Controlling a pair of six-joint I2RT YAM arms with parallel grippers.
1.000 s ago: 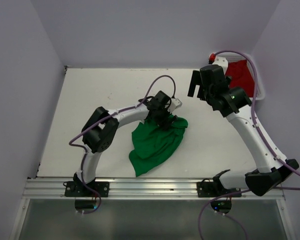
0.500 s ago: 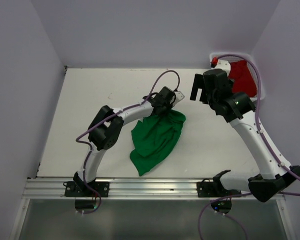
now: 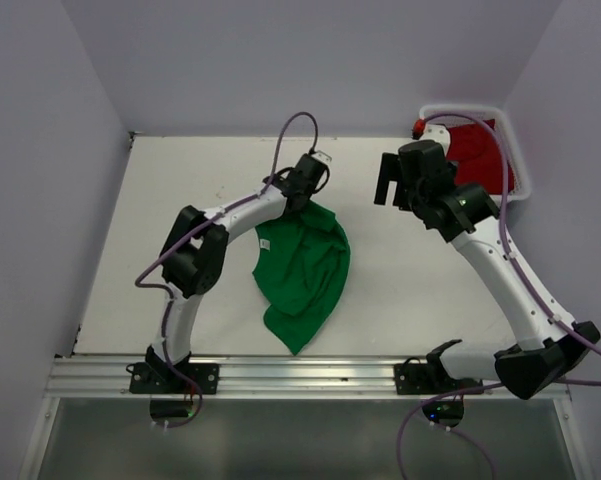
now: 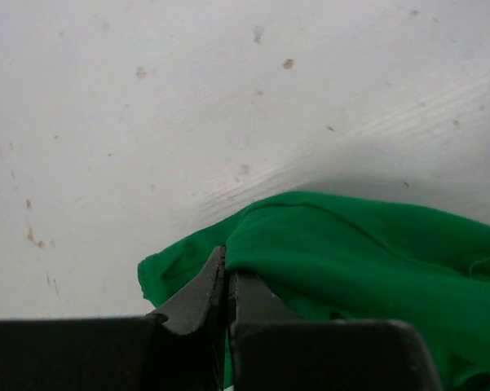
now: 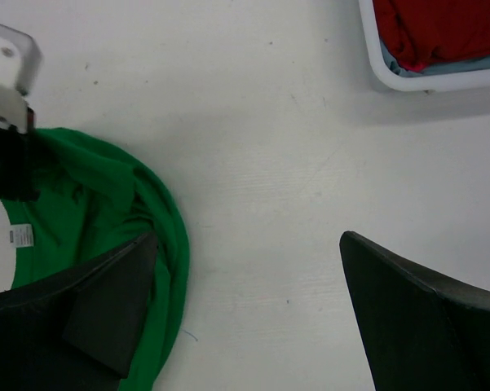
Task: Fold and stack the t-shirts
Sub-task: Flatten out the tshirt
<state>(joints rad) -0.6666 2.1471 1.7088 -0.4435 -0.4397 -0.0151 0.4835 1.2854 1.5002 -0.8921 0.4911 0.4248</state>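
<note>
A bright green t-shirt (image 3: 302,272) lies crumpled in the middle of the table, narrowing toward the near edge. My left gripper (image 3: 304,200) is at its far edge, shut on a fold of the green cloth (image 4: 350,244); the left wrist view shows the fingertips (image 4: 220,265) pinched together on it. My right gripper (image 3: 394,182) hovers wide open above bare table to the right of the shirt, nothing between its fingers (image 5: 106,309). A red t-shirt (image 3: 480,150) lies in the basket at the far right.
The white basket (image 3: 472,110) stands in the far right corner, its rim (image 5: 391,77) showing in the right wrist view with pale blue cloth under the red. Purple walls close in the table on three sides.
My left gripper closed on the green shirt's far edge and dragged it toward the far left, stretching the cloth. The right gripper shifted slightly and stayed open.
</note>
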